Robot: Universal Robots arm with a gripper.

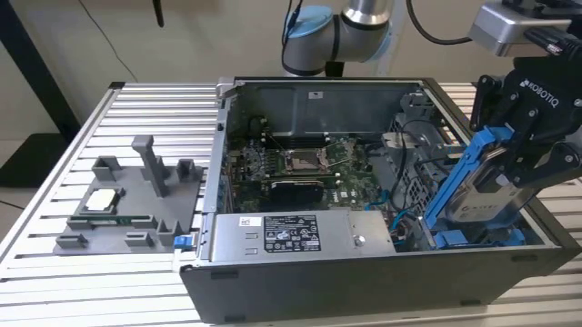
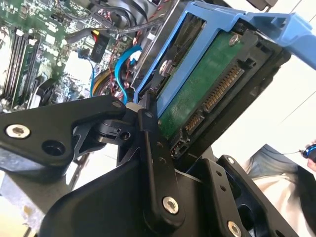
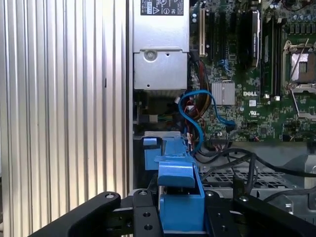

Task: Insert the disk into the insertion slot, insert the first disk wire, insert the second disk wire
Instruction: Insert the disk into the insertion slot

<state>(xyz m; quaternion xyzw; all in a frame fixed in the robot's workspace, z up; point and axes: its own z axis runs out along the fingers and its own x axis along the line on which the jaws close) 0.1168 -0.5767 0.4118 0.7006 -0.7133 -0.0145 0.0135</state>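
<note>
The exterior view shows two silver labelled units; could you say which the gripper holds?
The gripper holds the disk, tilted in its blue carrier; the power supply lies flat, apart from it.

We see a ribbed metal table (image 1: 155, 109); on it sit an open computer case (image 1: 364, 289) and (just beside, toward the exterior view's left) a grey parts holder (image 1: 136, 204).

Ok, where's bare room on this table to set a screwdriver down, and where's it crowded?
Bare ribbed table lies beyond the grey fixture tray, up to the case wall, and in a strip nearer the camera. Crowded: the case's corner on the exterior view's right, where the gripper holds the disk among wires.
</note>
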